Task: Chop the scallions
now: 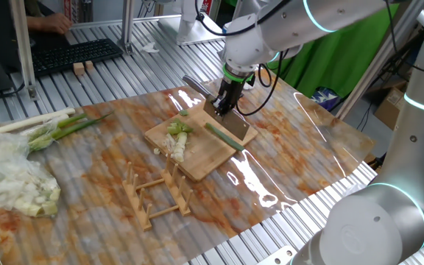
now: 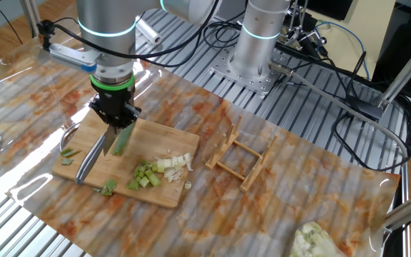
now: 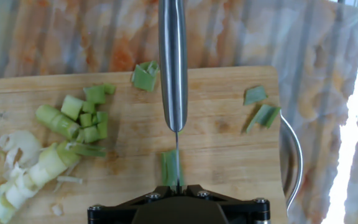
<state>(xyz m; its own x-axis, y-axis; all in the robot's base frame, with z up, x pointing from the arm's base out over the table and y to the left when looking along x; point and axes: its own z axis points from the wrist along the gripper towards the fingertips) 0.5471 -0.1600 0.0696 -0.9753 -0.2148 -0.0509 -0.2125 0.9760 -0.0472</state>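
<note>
A bamboo cutting board point(image 1: 197, 165) point(image 2: 164, 191) point(image 3: 229, 162) lies on the patterned mat. On it are chopped scallions: short green and white bits point(image 1: 177, 137) point(image 2: 155, 170) point(image 3: 79, 121), plus a few green scraps point(image 3: 260, 112). My gripper point(image 1: 224, 101) point(image 2: 116, 120) point(image 3: 178, 186) is shut on a knife point(image 2: 91, 160) point(image 3: 173, 68) above the board. The handle points away from the hand. A green scallion piece point(image 1: 223, 138) point(image 2: 122, 140) point(image 3: 169, 168) lies right under the blade, close to the fingers.
A wooden rack point(image 1: 157, 195) point(image 2: 242, 160) stands on the mat beside the board. A bundle of long whole stalks point(image 1: 43, 129) and a pale heap in clear plastic point(image 1: 13, 180) point(image 2: 316, 239) lie at the mat's end. A metal loop point(image 3: 294, 155) edges the board.
</note>
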